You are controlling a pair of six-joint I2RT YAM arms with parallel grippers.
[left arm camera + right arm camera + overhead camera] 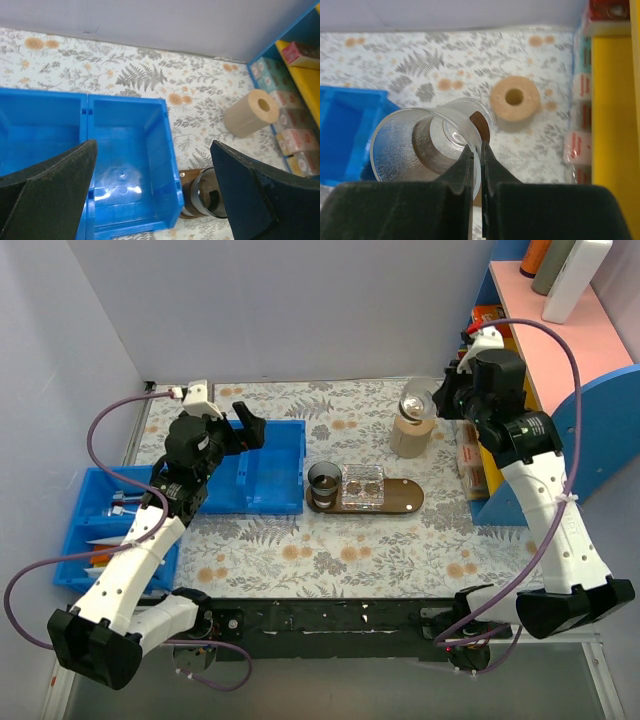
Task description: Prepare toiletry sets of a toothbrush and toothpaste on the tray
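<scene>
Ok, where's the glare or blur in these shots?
Left wrist: white glare spots on the blue bin floor, near claw fingers dark and soft-edged. Right wrist: the clear cup looks hazy. Top external: evenly lit, cup rim glints.

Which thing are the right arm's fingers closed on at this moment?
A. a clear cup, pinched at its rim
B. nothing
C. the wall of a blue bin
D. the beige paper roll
A: in the right wrist view the right gripper pinches the rim of the clear cup between its fingers, while the paper roll stands apart, untouched.

Top view overhead from behind; wrist views close, facing forward; all share paper roll (408,437)
</scene>
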